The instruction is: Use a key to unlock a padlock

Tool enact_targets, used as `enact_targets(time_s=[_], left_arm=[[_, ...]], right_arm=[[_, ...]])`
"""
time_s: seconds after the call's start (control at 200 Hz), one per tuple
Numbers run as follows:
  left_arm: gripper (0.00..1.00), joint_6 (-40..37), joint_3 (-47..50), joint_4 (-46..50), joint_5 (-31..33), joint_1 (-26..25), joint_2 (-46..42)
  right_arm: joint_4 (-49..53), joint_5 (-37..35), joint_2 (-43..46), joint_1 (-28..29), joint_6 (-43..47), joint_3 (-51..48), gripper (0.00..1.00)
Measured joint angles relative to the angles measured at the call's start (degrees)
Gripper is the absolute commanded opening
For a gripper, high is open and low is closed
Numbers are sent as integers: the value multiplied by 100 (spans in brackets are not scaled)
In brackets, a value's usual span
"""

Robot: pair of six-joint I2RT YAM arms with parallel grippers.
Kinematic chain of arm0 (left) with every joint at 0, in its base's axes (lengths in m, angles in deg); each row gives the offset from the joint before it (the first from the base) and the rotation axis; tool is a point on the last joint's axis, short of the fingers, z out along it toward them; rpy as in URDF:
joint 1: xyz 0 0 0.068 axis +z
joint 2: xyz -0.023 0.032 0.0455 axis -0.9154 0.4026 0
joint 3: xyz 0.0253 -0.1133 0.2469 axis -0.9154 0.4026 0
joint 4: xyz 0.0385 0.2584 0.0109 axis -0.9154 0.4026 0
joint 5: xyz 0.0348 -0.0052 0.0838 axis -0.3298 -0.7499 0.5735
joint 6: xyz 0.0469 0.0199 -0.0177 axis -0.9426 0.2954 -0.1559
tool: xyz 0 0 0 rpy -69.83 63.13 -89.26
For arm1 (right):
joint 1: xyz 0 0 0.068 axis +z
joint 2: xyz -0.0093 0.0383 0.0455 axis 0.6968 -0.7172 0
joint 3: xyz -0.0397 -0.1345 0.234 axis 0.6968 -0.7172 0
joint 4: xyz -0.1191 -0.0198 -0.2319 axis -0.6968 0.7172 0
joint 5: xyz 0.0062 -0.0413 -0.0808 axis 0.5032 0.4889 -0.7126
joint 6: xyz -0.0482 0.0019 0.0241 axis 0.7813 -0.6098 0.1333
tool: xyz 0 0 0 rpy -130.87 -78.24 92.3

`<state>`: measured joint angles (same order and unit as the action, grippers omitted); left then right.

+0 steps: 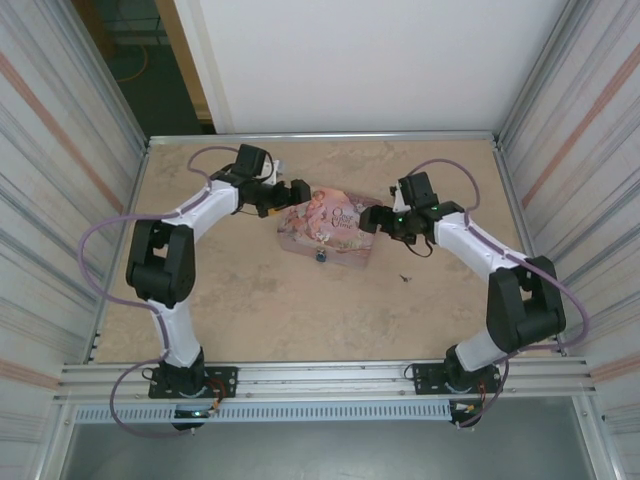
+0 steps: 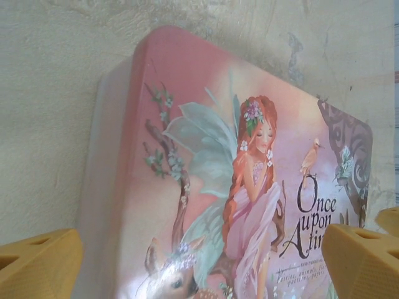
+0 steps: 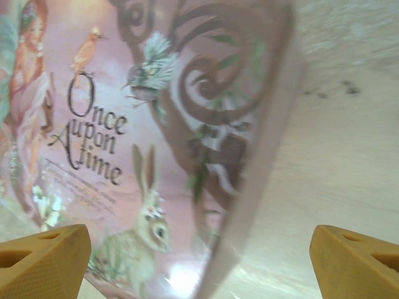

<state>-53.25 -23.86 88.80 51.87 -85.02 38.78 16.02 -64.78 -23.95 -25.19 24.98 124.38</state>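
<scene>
A pink pictured tin [image 1: 330,225] lies mid-table. The tiny blue padlock [image 1: 322,257] hangs at the tin's near edge. A small dark key [image 1: 405,277] lies on the table to the right of the tin. My left gripper [image 1: 292,196] hovers at the tin's left end. In the left wrist view it [image 2: 199,268] is open, its yellow fingers [image 2: 37,265] spread wide over the lid [image 2: 212,162]. My right gripper [image 1: 372,220] is at the tin's right end. It [image 3: 199,261] is open too, over the lid's [image 3: 124,124] right edge, with nothing between its fingers [image 3: 358,261].
Striped walls close in the table [image 1: 250,300] on the left and right. A metal rail [image 1: 320,380] carrying both arm bases runs along the near edge. Bare tabletop [image 3: 349,156] lies right of the tin.
</scene>
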Motion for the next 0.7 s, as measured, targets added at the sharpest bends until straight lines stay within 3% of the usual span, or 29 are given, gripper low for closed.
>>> enact_targets(time_s=[0.376,0.696], left_arm=[[99,-216,1360,-39,293,46,-1908],[99,-249,2253,-2,586,160,-2970]], right_arm=[[2282,-992,520,-59,2031,323,71],[2671,-1316,0,13,3025,225,56]])
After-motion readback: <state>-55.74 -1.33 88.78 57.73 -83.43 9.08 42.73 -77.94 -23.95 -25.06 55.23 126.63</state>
